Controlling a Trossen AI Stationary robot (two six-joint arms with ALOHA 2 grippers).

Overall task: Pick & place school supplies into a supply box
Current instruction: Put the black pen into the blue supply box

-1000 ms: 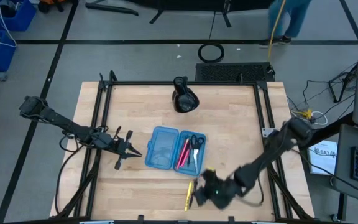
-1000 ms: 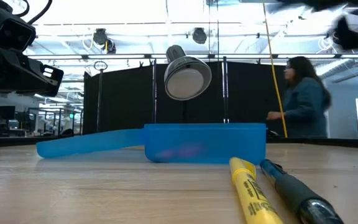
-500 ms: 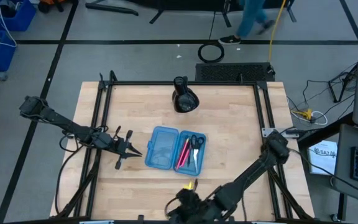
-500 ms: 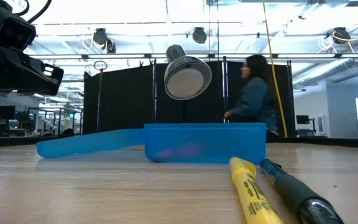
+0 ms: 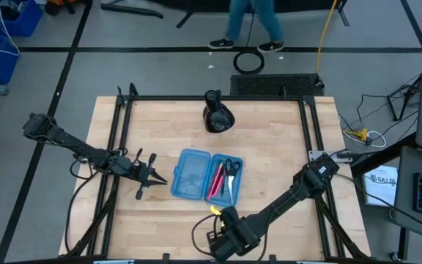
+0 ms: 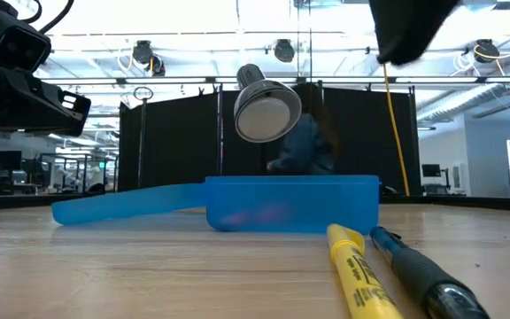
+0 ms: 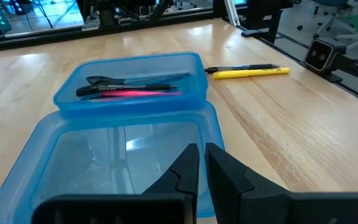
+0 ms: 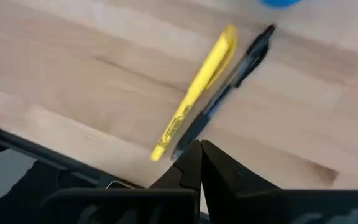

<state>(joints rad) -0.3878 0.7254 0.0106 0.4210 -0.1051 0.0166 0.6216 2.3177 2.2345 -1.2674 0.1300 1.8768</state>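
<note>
The supply box (image 5: 206, 176) lies open on the table, a translucent blue case with two halves. Its right half (image 7: 135, 87) holds a pink-red pen, a black pen and small scissors. A yellow highlighter (image 8: 194, 93) and a black pen (image 8: 229, 87) lie side by side on the wood between the box and the near edge (image 6: 357, 270). My right gripper (image 5: 224, 227) hangs shut above them (image 8: 199, 149) and hides most of them in the high view. My left gripper (image 5: 160, 180) waits shut just left of the box (image 7: 202, 155).
A black rounded lump-shaped object (image 5: 217, 117) stands near the far edge, behind the box. Black frame rails (image 5: 119, 169) run along the table's left and right sides. A person walks on the floor beyond the far edge. Bare wood lies right of the box.
My right gripper has swung along the near edge toward the table's left, passing over the highlighter and black pen, then come back slightly, so it now covers them from above. The person behind the table has walked toward the left. The supplies and box have stayed put.
</note>
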